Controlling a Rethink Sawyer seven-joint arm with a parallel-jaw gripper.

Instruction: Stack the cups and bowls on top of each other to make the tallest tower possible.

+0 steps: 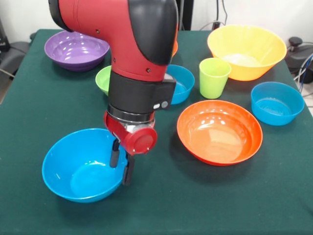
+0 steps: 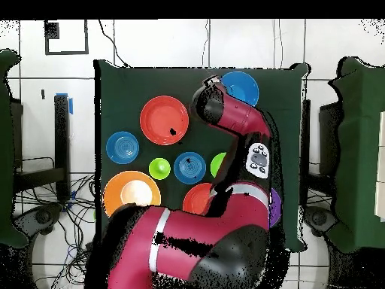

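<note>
My gripper [image 1: 122, 164] is low over the near left of the table. Its fingers [image 1: 115, 154] stand on either side of the right rim of a big blue bowl [image 1: 80, 166], one inside and one outside, wide open. The bowl rests on the cloth and also shows in the overhead view [image 2: 242, 87]. The lime-green cup [image 1: 213, 77] stands upright in the middle. A red-orange bowl [image 1: 219, 131] lies right of my gripper. The other bowls stand apart. No nested stack shows.
A purple bowl [image 1: 76, 49] sits far left and a big yellow bowl [image 1: 247, 49] far right. Blue bowls sit at centre [image 1: 181, 83] and right [image 1: 277, 103]. A small lime-green bowl [image 1: 103, 78] is half hidden behind my arm. Another red-orange bowl [image 2: 197, 197] lies near the base.
</note>
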